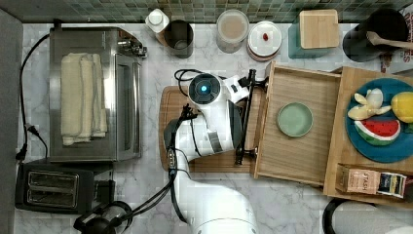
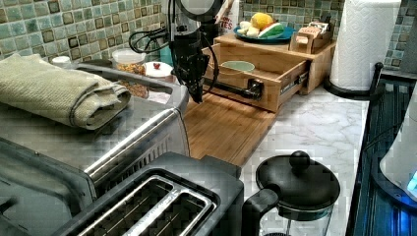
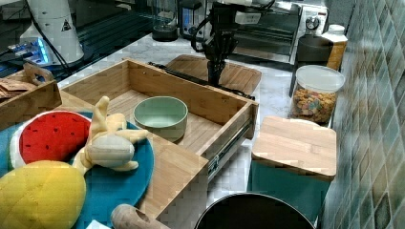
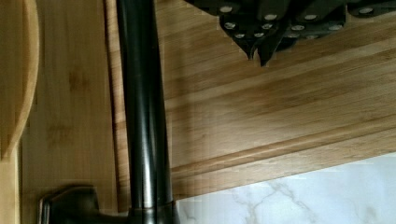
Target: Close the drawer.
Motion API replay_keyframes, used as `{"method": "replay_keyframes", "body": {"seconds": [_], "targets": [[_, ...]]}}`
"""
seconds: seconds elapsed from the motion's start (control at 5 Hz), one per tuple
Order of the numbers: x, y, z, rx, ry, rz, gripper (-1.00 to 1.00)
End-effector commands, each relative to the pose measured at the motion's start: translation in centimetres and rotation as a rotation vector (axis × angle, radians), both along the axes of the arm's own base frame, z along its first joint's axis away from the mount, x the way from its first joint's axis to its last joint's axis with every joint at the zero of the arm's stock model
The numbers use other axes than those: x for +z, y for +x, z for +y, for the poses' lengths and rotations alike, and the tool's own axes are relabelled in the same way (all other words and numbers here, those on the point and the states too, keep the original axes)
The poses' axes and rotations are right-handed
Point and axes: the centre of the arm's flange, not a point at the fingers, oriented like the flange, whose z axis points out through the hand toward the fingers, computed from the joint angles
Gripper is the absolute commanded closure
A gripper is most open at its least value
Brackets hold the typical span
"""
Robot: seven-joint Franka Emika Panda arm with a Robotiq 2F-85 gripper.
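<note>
A marble kitchen counter backed by green mosaic tile carries a toaster oven, jars and a wooden cabinet whose flat top bears a blue plate of toy fruit. From that cabinet the drawer [image 1: 297,124] stands pulled far out on metal side runners, its front panel reaching over the edge of a darker cutting board [image 2: 223,125]. A pale green bowl [image 3: 160,116] sits loose on the drawer's floor.

The gripper [image 4: 259,49] hangs over the cutting board, just on the outer side of the drawer's long dark bar handle [image 4: 142,107], near it but not touching. Its fingers [image 4: 252,44] are drawn together to a point, tips almost meeting, and they hold nothing.

The drawer looks stiff and fairly light, and on runners it should glide with a flat push rather than any grasp. The best contact seems to be the handle or the front panel behind it, near the middle, so it does not skew. A gentle shove would keep the bowl from sliding.
</note>
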Motion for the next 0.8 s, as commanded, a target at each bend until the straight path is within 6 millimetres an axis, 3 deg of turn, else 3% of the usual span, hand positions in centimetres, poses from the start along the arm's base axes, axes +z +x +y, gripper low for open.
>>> {"method": "replay_keyframes", "body": {"seconds": [0.2, 0.4, 0.8], "targets": [[5.9, 2.9, -4.0, 0.012, -0.047, -0.053, 1.0], [6.7, 2.7, -5.6, 0.025, -0.068, -0.047, 1.0], [7.3, 1.6, -10.8, 0.053, -0.064, -0.032, 1.0]]}}
